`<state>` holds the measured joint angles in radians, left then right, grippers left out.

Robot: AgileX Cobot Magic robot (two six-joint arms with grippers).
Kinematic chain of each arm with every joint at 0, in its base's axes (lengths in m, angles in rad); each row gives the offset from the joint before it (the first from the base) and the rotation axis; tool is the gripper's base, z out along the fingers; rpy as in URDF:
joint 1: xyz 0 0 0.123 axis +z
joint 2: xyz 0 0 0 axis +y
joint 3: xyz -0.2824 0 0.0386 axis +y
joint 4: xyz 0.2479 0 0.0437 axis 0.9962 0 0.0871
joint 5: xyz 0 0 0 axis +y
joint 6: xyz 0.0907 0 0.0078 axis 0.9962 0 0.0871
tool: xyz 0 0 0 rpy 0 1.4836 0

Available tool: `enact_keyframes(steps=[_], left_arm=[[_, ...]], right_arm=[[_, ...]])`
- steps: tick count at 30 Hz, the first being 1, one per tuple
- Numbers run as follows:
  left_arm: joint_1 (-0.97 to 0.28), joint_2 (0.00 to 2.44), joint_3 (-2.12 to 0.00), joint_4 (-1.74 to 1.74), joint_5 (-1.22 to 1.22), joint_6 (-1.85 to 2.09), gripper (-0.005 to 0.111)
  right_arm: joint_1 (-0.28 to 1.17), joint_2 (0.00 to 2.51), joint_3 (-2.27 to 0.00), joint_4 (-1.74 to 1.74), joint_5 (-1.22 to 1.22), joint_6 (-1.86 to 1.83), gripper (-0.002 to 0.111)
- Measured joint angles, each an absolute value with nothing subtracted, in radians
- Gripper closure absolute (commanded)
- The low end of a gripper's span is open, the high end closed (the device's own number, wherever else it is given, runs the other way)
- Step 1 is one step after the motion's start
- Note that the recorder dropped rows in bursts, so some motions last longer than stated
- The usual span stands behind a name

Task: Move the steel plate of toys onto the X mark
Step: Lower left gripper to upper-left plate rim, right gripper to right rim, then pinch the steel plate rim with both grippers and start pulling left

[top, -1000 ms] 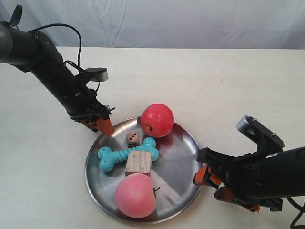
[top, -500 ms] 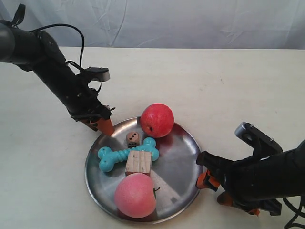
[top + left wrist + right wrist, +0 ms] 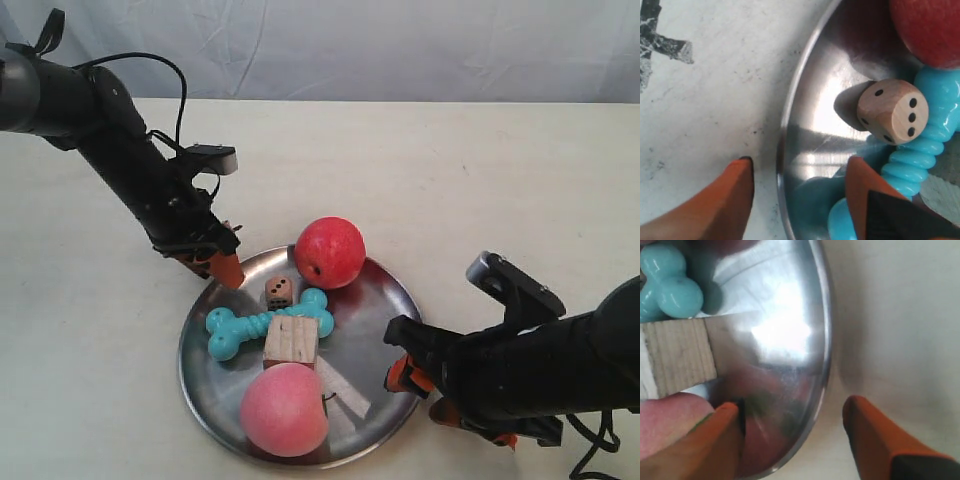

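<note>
The steel plate (image 3: 378, 312) lies on the near middle of the tabletop (image 3: 480, 170) and carries all the toys: the red apple (image 3: 329, 252) at its far rim, the pink peach (image 3: 285, 409) at its near rim, and between them the turquoise bone (image 3: 235, 332), the wooden block (image 3: 291, 339) leaning on the bone, and the die (image 3: 279, 292) just beyond it. The X mark (image 3: 655, 42) shows in the left wrist view on bare tabletop outside the rim, apart from the plate. The left fingers (image 3: 737, 200) are spread across the plate's far-left rim, one outside on the tabletop, one inside by the bone. The right fingers (image 3: 875, 440) are likewise parted astride the near-right rim, one beside the peach.
</note>
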<state>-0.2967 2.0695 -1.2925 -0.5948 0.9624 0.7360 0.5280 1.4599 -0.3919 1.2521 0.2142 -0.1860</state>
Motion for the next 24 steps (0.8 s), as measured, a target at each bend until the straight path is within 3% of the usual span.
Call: enact_keyframes(steps=[24], left_arm=[[-0.331, 2.070, -1.293, -0.542, 0.961, 0.657, 0.053]], right_arm=[[0.602, 1.524, -0.417, 1.334, 0.143, -0.187, 0.051]])
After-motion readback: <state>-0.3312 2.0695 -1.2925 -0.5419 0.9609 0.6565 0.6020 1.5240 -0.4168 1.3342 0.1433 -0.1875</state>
